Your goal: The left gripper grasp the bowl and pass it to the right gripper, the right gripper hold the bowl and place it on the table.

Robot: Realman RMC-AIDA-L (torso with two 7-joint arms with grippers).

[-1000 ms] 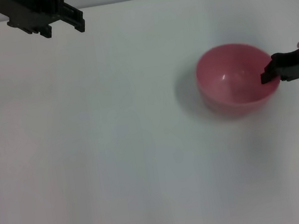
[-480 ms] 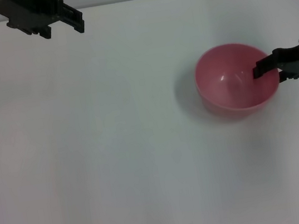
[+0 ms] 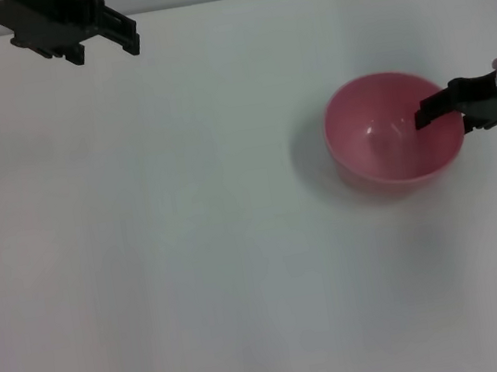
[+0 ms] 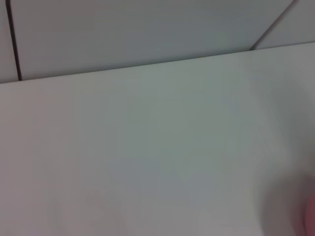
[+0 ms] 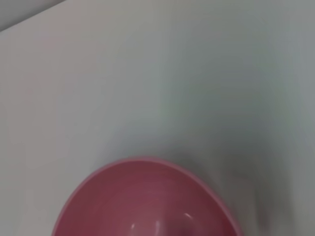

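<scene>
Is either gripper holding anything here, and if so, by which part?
The right gripper is at the pink bowl by its right rim; it is open and not holding the bowl. The left gripper holds nothing.

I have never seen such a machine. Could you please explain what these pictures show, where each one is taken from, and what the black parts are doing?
This is a two-armed robot seen by its own cameras. The head camera looks down on a white table. A pink bowl stands there, empty. The black part at its rim is the right hand, one finger over the inside, open and not gripping the rim. The left hand hangs at the table's far left edge, holding nothing. The right wrist camera shows the bowl from close above; the left wrist camera shows mostly bare table and a wall behind.
</scene>
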